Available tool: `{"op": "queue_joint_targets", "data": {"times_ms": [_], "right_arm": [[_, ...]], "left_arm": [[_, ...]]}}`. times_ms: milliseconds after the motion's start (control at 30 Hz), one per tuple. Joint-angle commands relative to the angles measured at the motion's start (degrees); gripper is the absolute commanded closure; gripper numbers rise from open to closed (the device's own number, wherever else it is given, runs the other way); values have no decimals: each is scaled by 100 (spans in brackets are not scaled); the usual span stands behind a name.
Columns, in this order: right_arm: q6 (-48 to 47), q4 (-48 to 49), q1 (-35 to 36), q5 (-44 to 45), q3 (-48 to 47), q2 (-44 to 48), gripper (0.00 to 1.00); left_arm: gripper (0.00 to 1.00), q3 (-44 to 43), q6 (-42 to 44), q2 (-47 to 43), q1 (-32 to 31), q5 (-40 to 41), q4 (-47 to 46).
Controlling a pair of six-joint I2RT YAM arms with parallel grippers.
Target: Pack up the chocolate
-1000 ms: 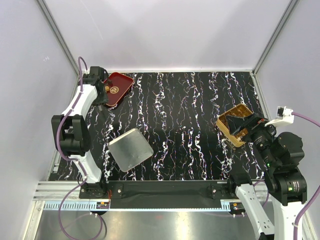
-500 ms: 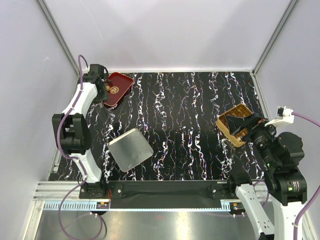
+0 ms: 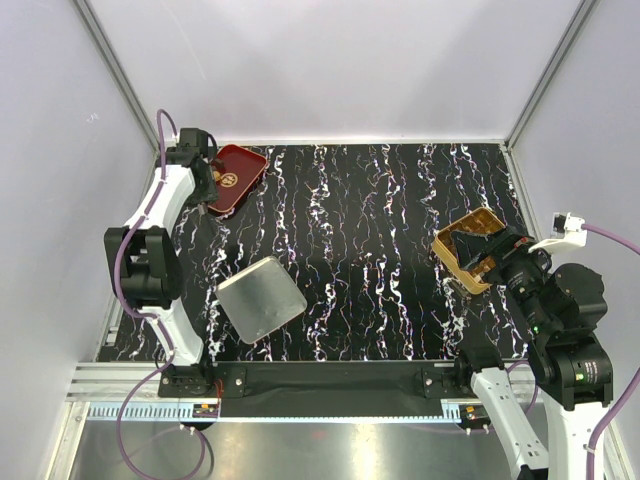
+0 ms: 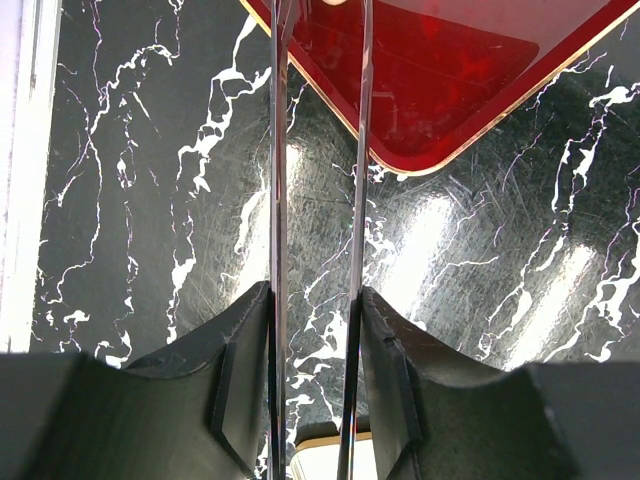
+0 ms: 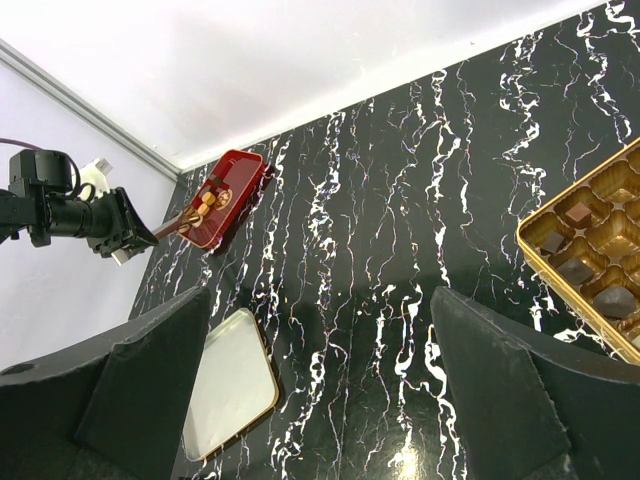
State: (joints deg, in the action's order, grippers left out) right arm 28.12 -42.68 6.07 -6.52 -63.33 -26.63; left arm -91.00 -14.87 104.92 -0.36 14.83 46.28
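Several small chocolate pieces (image 5: 205,201) lie on the red tray (image 3: 243,163) at the back left; one cream piece (image 3: 228,180) shows from above. My left gripper (image 3: 203,172) is shut on thin metal tongs (image 4: 278,150), whose two blades reach over the tray's near rim (image 4: 400,165). The blade tips run out of the left wrist view. The gold compartmented box (image 3: 462,240) at the right holds a few dark pieces (image 5: 576,270). My right gripper (image 3: 492,252) hovers over that box, open and empty (image 5: 318,295).
A silver square lid (image 3: 260,298) with a gold rim lies on the black marbled table near the left arm's base; it also shows in the right wrist view (image 5: 230,385). White walls and an aluminium frame close in the table at the left, back and right.
My left wrist has shifted slightly toward the back left at the red tray. The right arm, box and lid have not moved.
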Motion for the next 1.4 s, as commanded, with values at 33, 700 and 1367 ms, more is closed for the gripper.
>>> {"op": "queue_joint_targets", "data": {"times_ms": [33, 700, 1367], "right_arm": [[-122, 268, 44, 116, 22, -44, 0], [-131, 260, 35, 125, -83, -88, 0], [53, 269, 35, 11, -118, -79, 0]], "left_arm": [[58, -260, 90, 81, 27, 108, -190], [63, -480, 81, 169, 27, -24, 74], [66, -700, 72, -507, -43, -542, 417]]}}
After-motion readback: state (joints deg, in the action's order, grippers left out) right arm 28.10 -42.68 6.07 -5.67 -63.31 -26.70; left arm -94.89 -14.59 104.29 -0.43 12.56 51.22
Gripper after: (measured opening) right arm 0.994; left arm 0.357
